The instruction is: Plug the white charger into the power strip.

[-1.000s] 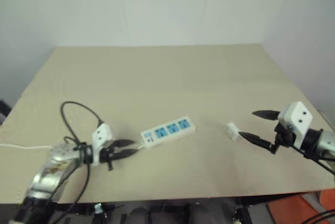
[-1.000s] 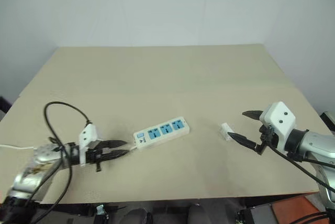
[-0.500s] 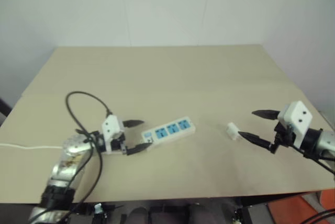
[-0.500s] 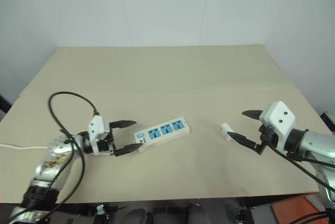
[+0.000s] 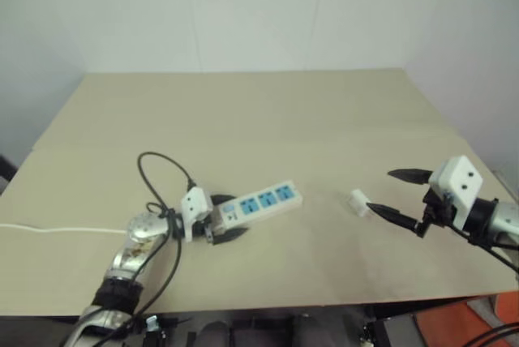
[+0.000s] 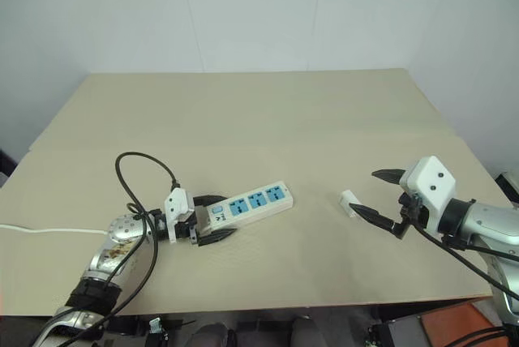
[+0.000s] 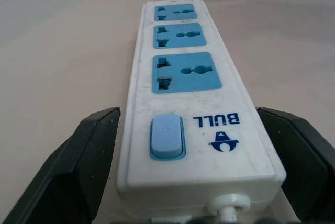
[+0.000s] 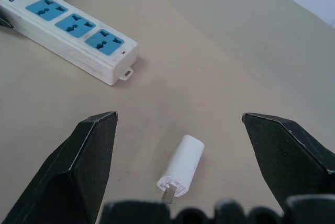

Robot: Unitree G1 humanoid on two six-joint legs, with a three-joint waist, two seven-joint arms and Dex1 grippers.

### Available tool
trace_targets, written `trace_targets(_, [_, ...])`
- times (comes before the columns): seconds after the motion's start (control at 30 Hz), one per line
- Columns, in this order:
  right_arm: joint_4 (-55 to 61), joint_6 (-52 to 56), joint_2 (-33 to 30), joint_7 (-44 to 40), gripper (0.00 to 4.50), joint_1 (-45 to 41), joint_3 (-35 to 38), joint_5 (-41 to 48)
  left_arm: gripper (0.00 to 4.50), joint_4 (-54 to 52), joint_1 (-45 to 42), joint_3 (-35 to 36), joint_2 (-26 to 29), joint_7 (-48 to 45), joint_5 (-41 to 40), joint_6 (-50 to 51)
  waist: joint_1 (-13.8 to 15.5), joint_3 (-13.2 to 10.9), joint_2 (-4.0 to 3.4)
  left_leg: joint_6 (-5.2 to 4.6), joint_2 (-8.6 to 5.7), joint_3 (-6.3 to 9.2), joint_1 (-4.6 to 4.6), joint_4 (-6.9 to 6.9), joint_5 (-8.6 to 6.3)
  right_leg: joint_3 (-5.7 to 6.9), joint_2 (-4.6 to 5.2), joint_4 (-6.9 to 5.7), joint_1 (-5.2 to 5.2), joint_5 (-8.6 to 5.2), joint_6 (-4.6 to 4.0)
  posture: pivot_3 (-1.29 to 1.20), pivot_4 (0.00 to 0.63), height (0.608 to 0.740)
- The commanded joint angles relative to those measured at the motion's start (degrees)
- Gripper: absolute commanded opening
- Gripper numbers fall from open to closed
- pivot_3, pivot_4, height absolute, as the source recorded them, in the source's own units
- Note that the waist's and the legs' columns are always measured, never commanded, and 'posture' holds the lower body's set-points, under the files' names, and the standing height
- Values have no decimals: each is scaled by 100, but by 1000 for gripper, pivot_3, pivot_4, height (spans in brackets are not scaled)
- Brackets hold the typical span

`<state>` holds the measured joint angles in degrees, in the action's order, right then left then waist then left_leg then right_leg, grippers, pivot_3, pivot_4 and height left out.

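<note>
We have our left gripper (image 6: pixel 212 219) at the switch end of the power strip (image 6: pixel 247 204), jaws wide apart with one black finger on each side of the white bar and, as far as the wrist view shows, not yet touching it. We judge that this is how we mean to pin the strip, so that it will not slide on the counter (image 6: pixel 268 120) when a plug is pushed into one of its three blue sockets. The strip lies flat, sockets up, its thin cord (image 6: pixel 40 229) running off past the left arm.

The white charger (image 6: pixel 348 203) lies on its side well apart from the strip, toward our right, prongs pointing back at the right gripper (image 6: pixel 373 195). That gripper hangs just beside it, jaws spread fully and holding nothing, lined up (we suppose) to close round the charger's body.

Against the pictures of a second ago, the left arm has reached in toward the strip: its jaws were then nearly together, short of the switch end, and now they stand open astride it. The right gripper, the charger and the strip lie where they did.
</note>
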<state>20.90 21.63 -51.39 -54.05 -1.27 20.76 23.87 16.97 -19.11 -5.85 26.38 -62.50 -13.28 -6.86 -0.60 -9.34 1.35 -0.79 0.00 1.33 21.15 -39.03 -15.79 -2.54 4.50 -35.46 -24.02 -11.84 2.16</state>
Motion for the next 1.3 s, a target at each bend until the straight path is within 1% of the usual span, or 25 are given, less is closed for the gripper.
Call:
trace_targets(0.03, [142, 2, -20, 17, 4500, -137, 30, 128, 4482, 265, -20, -57, -45, -13, 87, -60, -2, 1, -1, 0, 0, 0, -1, 0, 0, 0, 0, -1, 0, 0, 0, 0, 150, 740])
trace_targets(0.1, [113, -6, -19, 10, 4500, -191, -13, 124, 4482, 364, -37, -105, -99, -54, 81, -62, -2, 6, -11, 0, -1, -1, -4, -1, 0, -1, 0, -4, 3, 0, 0, 0, 150, 740])
trace_targets(0.23, [64, -17, -46, -66, 4500, -334, -101, 141, 4482, 665, -153, -362, -238, -449, 120, -43, 30, 13, -21, 0, -3, 0, -10, -8, 0, -1, 0, -13, 12, -2, 2, 0, 150, 740])
trace_targets(0.27, [60, -14, -58, -87, 4500, -365, -107, 151, 4054, 742, -174, -407, -256, -508, 165, -81, 42, 16, -26, 0, -4, 0, -10, -10, 0, -1, 0, -13, 14, -2, 3, 0, 150, 740])
trace_targets(0.3, [45, -17, -64, -104, 4500, -390, -112, 153, 3877, 808, -197, -431, -275, -542, 199, -115, 54, 19, -30, 0, -5, 0, -10, -11, 0, -1, 1, -12, 18, -2, 3, 0, 150, 740])
trace_targets(0.37, [2, -38, -106, -201, 4500, -455, -134, 167, 3310, 937, -239, -441, -328, -629, 198, -166, 78, 27, -42, 0, -7, 0, -10, -11, 0, 0, 3, -8, 22, -3, 5, 0, 150, 740])
trace_targets(0.47, [-155, -67, -155, -396, 4500, -698, -231, 204, 3290, 1051, -282, -452, -368, -765, 205, -285, 99, 36, -54, 0, -8, 0, -11, -11, 0, 1, 3, -3, 26, -3, 5, 0, 150, 740])
trace_targets(0.53, [-390, -16, -165, -436, 4500, -1071, -413, 161, 3290, 1082, -331, -473, -365, -839, 252, -455, 91, 38, -58, 0, -7, 0, -15, -11, 0, 2, 3, -4, 30, -3, 5, 0, 150, 740])
trace_targets(0.6, [-675, 575, -50, -70, 4500, -1779, -725, 154, 3290, 1062, -415, -532, -300, -1045, 288, -646, 61, 39, -60, 0, -7, -1, -29, -11, 0, 1, 3, -2, 43, -3, 5, 0, 150, 740])
trace_targets(0.63, [-831, 1038, 2, 200, 4500, -2191, -919, 101, 3290, 1042, -467, -555, -271, -1188, 259, -690, 62, 39, -60, 0, -6, -1, -38, -11, 0, 1, 3, 1, 54, -3, 4, 0, 150, 740])
trace_targets(0.77, [-1563, 3400, 100, 1032, 4500, -3876, -1641, -39, 3290, 981, -592, -610, -208, -1651, 116, -766, 11, 38, -59, -1, -4, 4, -43, -9, 0, 6, 1, 11, 65, -3, 1, 0, 150, 740])
trace_targets(0.8, [-1748, 3825, 101, 1106, 4500, -4209, -1804, -76, 3290, 996, -613, -630, -214, -1698, 119, -784, 12, 38, -60, -1, -3, 9, -38, -7, 0, 13, 1, 17, 64, -3, 1, 0, 150, 740])
trace_targets(0.87, [-2342, 5071, 89, 1161, 4500, -5078, -2357, -141, 3290, 1057, -635, -656, -249, -1746, 130, -797, 18, 40, -62, -4, -3, 13, -17, -4, -2, 17, 2, 22, 41, -2, -1, 0, 150, 740])
trace_targets(0.97, [-2932, 6095, -84, 903, 4500, -5914, -3437, -222, 3290, 1122, -643, -679, -324, -1747, 138, -800, 45, 45, -70, -6, -7, 7, 36, -6, -2, 11, 8, 12, -28, 0, -2, 0, 150, 740])
trace_targets(1.07, [-3317, 6299, -246, 553, 4500, -6338, -4436, -333, 3290, 1133, -645, -706, -374, -1770, 136, -779, 87, 47, -76, -11, -7, 11, 61, -4, -5, 21, 10, 10, -37, 0, -1, 0, 150, 740])
trace_targets(1.13, [-3557, 6178, -315, 277, 4500, -6512, -5001, -454, 3290, 1135, -654, -717, -402, -1760, 157, -767, 98, 47, -76, -12, -11, 9, 68, -9, -6, 23, 15, 23, -38, 0, 0, 0, 150, 740])
trace_targets(1.3, [-4256, 5602, -181, -253, 4500, -6757, -5875, -885, 3290, 1097, -634, -716, -438, -1696, 166, -664, 92, 48, -78, -12, -17, 5, 65, -14, -6, 21, 20, 34, -36, 1, 5, 0, 150, 740])
